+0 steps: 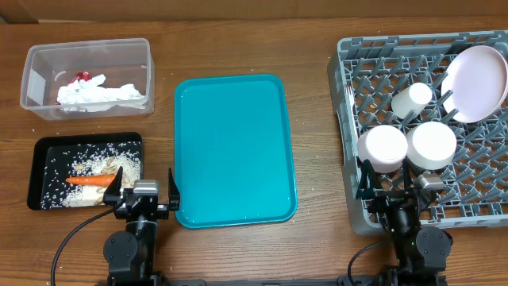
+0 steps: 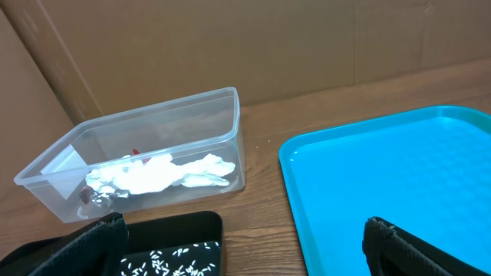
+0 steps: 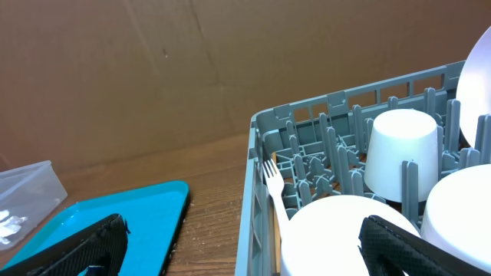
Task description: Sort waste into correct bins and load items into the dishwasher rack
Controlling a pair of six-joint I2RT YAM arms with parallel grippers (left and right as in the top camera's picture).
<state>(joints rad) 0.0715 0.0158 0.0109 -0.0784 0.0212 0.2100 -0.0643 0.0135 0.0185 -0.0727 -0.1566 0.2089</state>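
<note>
The carrot [image 1: 90, 180] and the rice [image 1: 103, 161] are lying in the black tray [image 1: 87, 137], left of the teal tray [image 1: 234, 151]. The napkins [image 1: 99, 97] and red wrapper [image 1: 79, 77] are sitting in the clear tub [image 1: 36, 67], left of the teal tray too. The plate [image 1: 476, 83], cup [image 1: 411, 99] and two bowls [image 1: 382, 147] are standing in the rack [image 1: 476, 191], right of the teal tray. The left claw [image 1: 144, 189] and right claw [image 1: 387, 184] are hanging spread wide, pinching nothing. I am guessing the job is ending; the next move is only calling for a last look for crumbs on the table [image 1: 317, 48].
</note>
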